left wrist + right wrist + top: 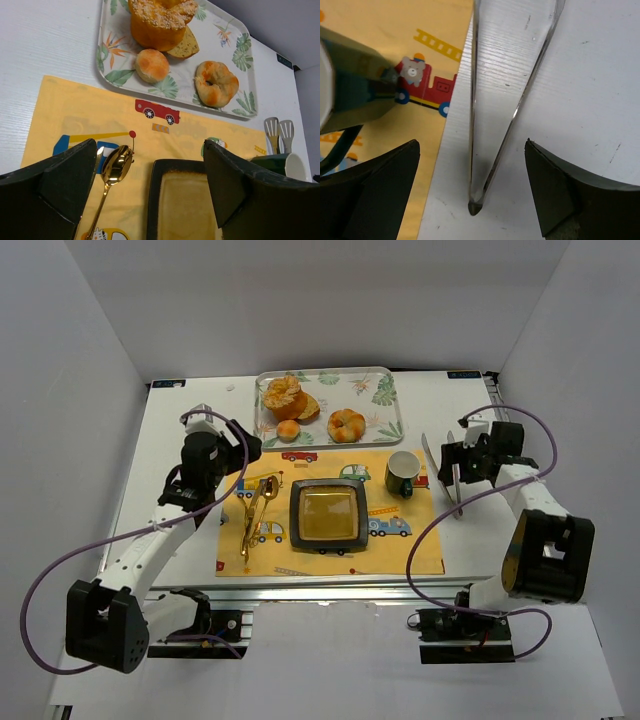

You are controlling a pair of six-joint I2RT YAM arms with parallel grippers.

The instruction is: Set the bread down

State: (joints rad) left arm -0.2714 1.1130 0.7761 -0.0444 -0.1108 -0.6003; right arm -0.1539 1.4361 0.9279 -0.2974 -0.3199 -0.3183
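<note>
Yellow paper with cartoon cars makes up the placemat on the white table, and a black square plate with a glossy ochre centre sits on the middle of it. To the left of the plate lies a gold spoon. To the right, at the far corner, stands a dark green mug.

Beyond the mat is a leaf-patterned tray. The bread, a thin flat slice of toast with a tan face and a darker crust, lies on this tray. It is tucked partly under a big sesame-topped orange bun. A small round bun sits just near of them, and a knotted glossy roll lies to the right.

The left gripper hangs over the far left part of the mat, its 2 fingers spread wide with nothing between them. The right gripper is just as wide apart and empty. It hovers over the hinge end of the silvery metal tongs, which lie on the bare table right of the mug.
</note>
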